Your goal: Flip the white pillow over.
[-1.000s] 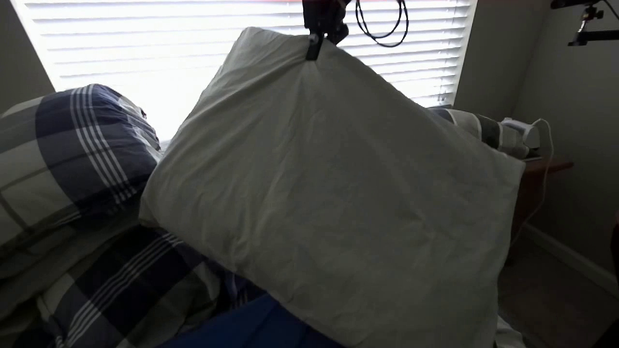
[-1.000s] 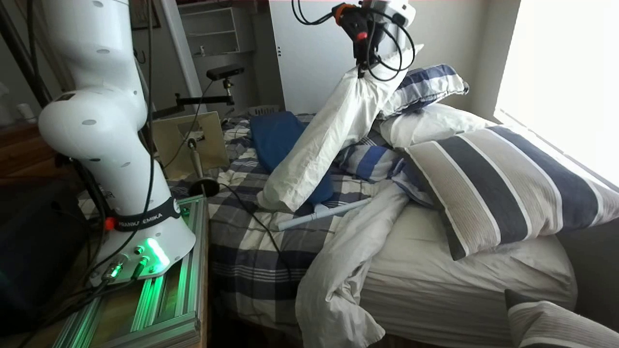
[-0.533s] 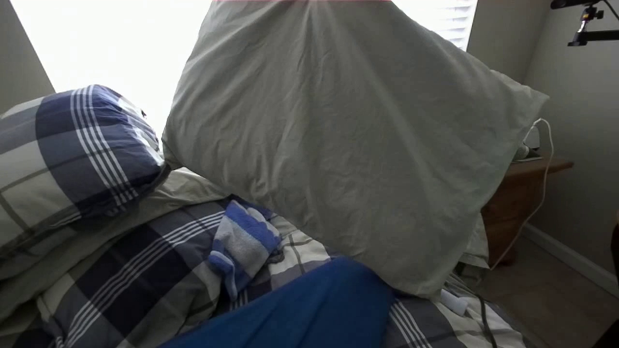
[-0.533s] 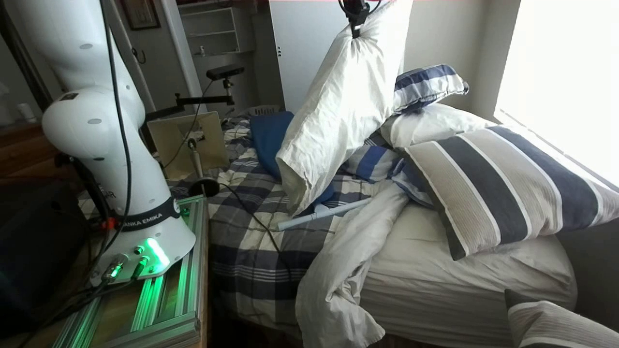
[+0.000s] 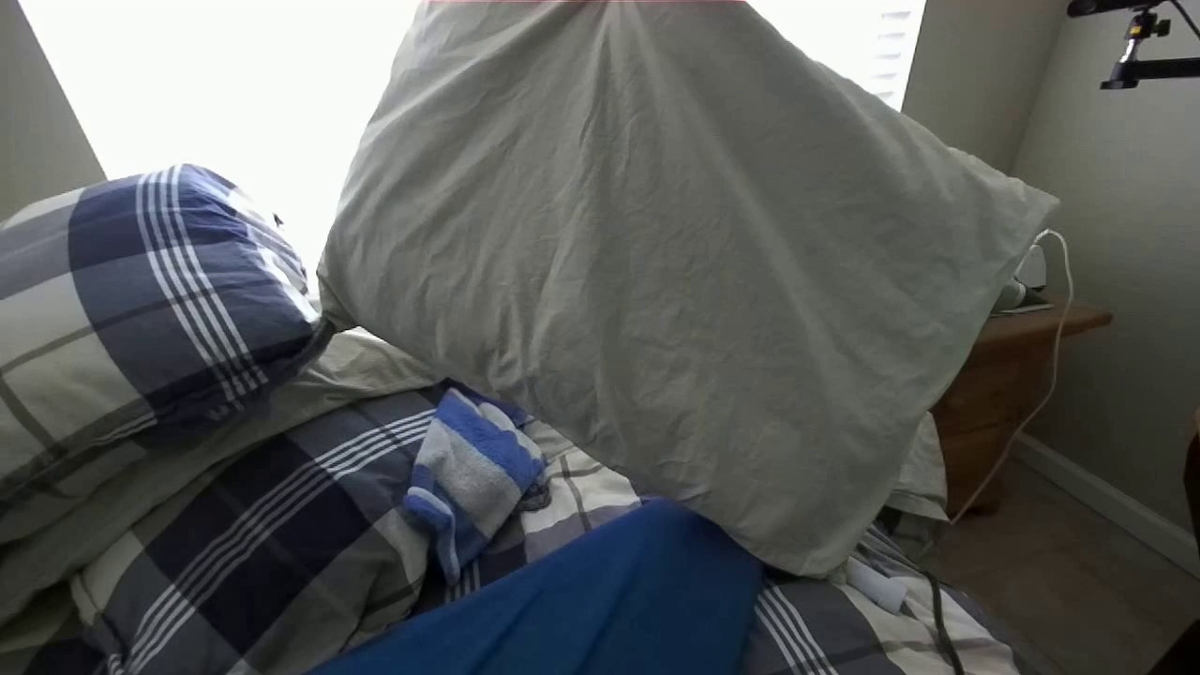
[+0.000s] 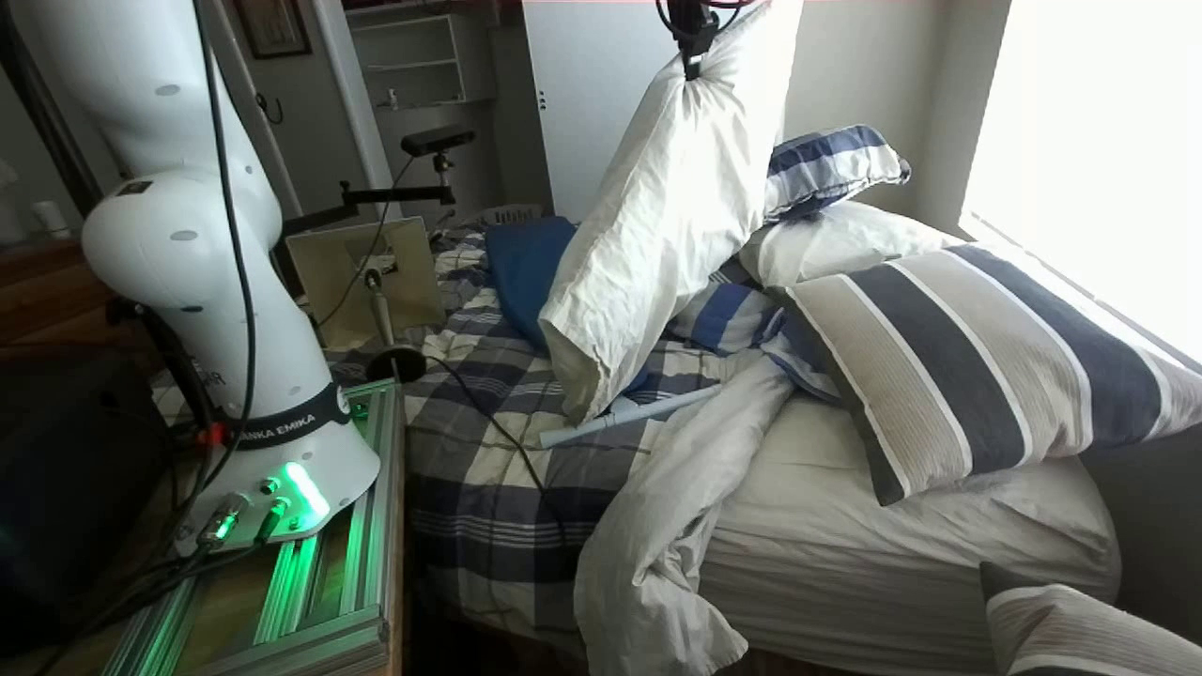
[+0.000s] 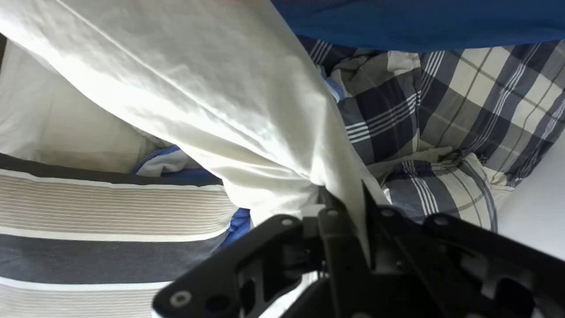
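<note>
Reads, as far as legible, "ANKA EMIKA" in pale capitals on the black collar (image 6: 291, 430) of the glossy white robot arm (image 6: 178, 235) in an exterior view; bears a smaller mark (image 6: 214, 377) higher up, too small to make out. Shows the white pillow (image 6: 657, 225) as large, soft and rectangular, in plain wrinkled fabric with creases fanning down from the black gripper (image 7: 345, 187). Grasps a bunched fold of that pillow near its top, pinched between two dark fingers (image 7: 333, 225) in the wrist view. Hangs tilted over the bed (image 6: 892, 535), slanting in an exterior view from upper right to a lower-left corner near a pale, smooth rod (image 6: 629, 417). Presents a broad, shaded face (image 5: 637, 262) in an exterior view, cut by the top edge, with corners pointing right, left and down; slopes there along an apparent long axis from upper left to lower right. Shows below it a smooth blue cloth (image 5: 581, 609), a checked blanket (image 6: 488, 545) and a fuzzy striped cloth (image 5: 473, 469); beside its left corner, a plump plaid pillow (image 5: 178, 291); farther right in an exterior view, a ribbed striped pillow (image 6: 995, 366). Leaves contact between lowest corner and blanket unclear.
</note>
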`<state>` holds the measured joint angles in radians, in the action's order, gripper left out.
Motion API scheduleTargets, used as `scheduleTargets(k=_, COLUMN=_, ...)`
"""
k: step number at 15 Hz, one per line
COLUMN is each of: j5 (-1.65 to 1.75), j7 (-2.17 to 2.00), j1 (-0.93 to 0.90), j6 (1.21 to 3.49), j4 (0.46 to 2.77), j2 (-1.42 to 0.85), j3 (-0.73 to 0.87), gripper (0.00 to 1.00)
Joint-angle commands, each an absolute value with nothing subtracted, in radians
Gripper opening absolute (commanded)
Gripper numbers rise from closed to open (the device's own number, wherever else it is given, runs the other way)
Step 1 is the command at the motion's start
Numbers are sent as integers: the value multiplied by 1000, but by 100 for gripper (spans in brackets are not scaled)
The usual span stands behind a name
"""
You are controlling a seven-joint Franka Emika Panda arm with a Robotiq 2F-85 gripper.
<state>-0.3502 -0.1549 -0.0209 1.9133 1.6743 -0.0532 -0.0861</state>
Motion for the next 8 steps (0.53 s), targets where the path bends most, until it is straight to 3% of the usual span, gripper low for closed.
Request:
scheduleTargets(k=1, j5=-189, j7=-290, j1=-39, j6=1930, j4=1646, j2=-48, j3=-67, gripper=2)
scheduleTargets(k=8, j5=157, j7=-489, j1=-28, j6=1858, j4=1558, j2=-36, j3=-30, gripper=2)
